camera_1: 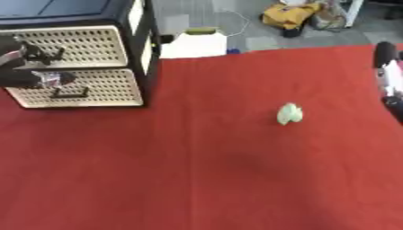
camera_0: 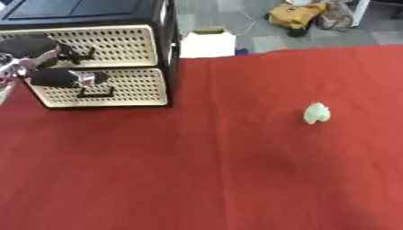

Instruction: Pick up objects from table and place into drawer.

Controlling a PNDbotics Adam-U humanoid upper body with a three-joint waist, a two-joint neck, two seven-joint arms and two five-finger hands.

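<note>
— So where is the thing to be put away?

— On the red table, toward its right edge and about midway back: a small pale green lump, lying alone, well apart from the drawer cabinet at the far left corner.

— How would it handle?

— I judge it light and probably soft or crumpled, with an uneven outline. A pinch from above across its narrow middle looks safest; too blurred to say more.

— And the hands?

— The left hand is up in front of the cabinet's drawers, by the black handles; whether its fingers are spread or curled I cannot tell. The right hand only shows at the table's right edge, and its fingers cannot be made out either.

— Any labels or writing?

— None readable. Both drawers look closed.
</note>
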